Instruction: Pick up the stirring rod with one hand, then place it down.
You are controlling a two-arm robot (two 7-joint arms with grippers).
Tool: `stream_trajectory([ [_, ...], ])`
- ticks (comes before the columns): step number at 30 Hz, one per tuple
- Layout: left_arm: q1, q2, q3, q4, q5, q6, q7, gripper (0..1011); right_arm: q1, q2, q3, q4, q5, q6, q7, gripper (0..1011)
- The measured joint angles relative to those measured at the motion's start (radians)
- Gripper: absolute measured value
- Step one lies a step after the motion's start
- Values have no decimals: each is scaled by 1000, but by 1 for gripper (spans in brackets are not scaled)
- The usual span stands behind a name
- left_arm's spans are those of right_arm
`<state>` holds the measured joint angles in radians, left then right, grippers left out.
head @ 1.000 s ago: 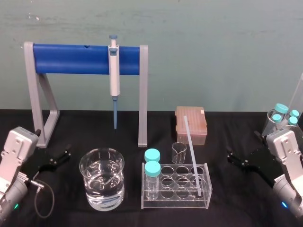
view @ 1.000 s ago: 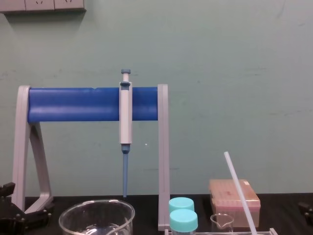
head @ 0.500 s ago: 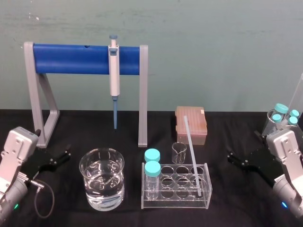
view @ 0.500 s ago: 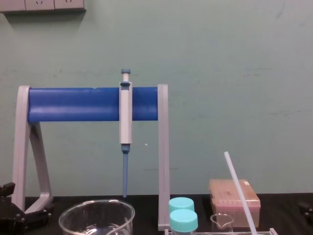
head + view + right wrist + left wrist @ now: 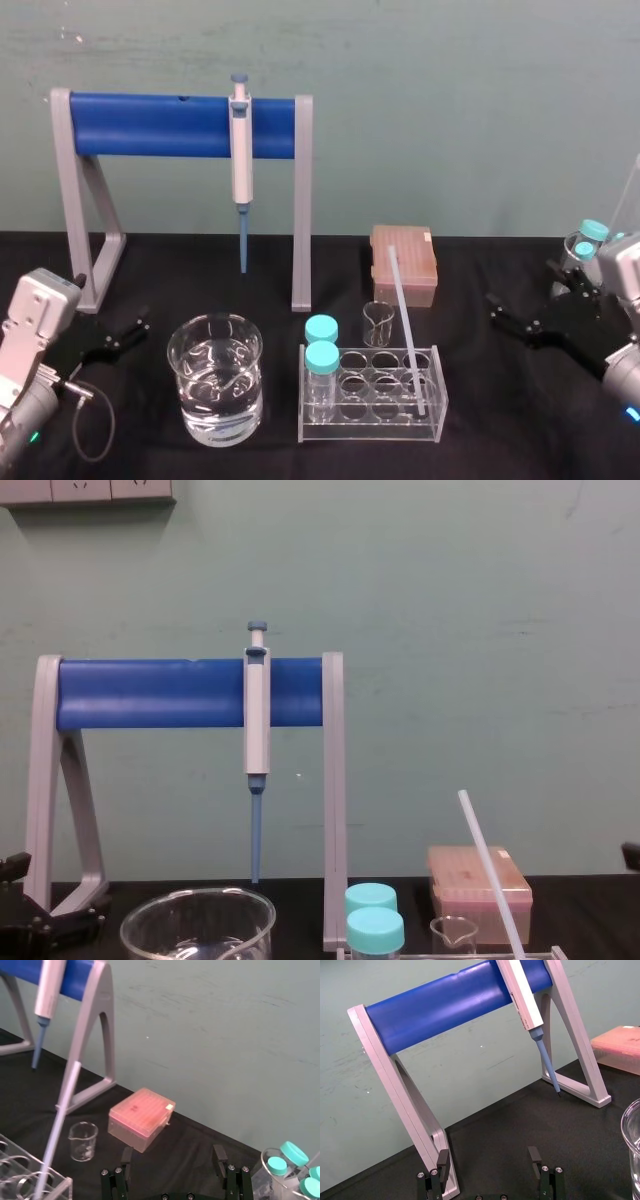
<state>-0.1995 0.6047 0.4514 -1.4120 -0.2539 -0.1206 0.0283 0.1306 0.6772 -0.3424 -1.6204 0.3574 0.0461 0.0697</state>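
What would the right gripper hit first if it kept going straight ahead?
Probably the pink tip box, straight ahead of the right gripper; its fingers are open. Depth is unclear.

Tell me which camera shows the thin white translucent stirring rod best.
Head view: the thin white translucent stirring rod shows end to end, leaning in the clear plastic rack. Right wrist view catches most of it; chest view, its upper part.

A laboratory bench: a grey-white, blue-tipped pipette (image 5: 241, 150) hangs on a grey-and-blue stand (image 5: 150, 126), with a clear plastic tube rack (image 5: 370, 432), a round glass beaker (image 5: 215, 400) of water and a pink tip box (image 5: 404, 262) nearby.
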Motion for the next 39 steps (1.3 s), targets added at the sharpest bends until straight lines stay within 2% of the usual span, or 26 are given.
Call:
stream_trajectory([
  [3, 0, 0, 0, 0, 0, 0, 0, 1005, -22, 28, 40, -62, 50, 54, 44, 1003],
  [4, 0, 0, 0, 0, 0, 0, 0, 1005, -22, 28, 40, -62, 50, 54, 44, 1003],
  [8, 0, 0, 0, 0, 0, 0, 0, 1005, -38, 54, 89, -114, 135, 110, 127, 1003],
  [10, 0, 0, 0, 0, 0, 0, 0, 1005, -39, 61, 102, -125, 166, 127, 160, 1003],
  [13, 0, 0, 0, 0, 0, 0, 0, 1005, -33, 71, 127, -136, 238, 173, 247, 1003],
  [18, 0, 0, 0, 0, 0, 0, 0, 1005, -2, 80, 131, -125, 308, 228, 336, 1003],
  [23, 0, 0, 0, 0, 0, 0, 0, 1005, 57, 88, 100, -82, 370, 285, 417, 1003],
  [26, 0, 0, 0, 0, 0, 0, 0, 1005, 120, 84, 60, -30, 404, 336, 472, 1003],
  [27, 0, 0, 0, 0, 0, 0, 0, 1005, 120, 84, 60, -30, 404, 336, 472, 1003],
  [32, 0, 0, 0, 0, 0, 0, 0, 1005, 221, 61, -18, 54, 415, 393, 530, 1003],
  [36, 0, 0, 0, 0, 0, 0, 0, 1005, 268, 45, -57, 95, 410, 413, 547, 1003],
  [39, 0, 0, 0, 0, 0, 0, 0, 1005, 321, 24, -104, 143, 395, 432, 562, 1003],
])
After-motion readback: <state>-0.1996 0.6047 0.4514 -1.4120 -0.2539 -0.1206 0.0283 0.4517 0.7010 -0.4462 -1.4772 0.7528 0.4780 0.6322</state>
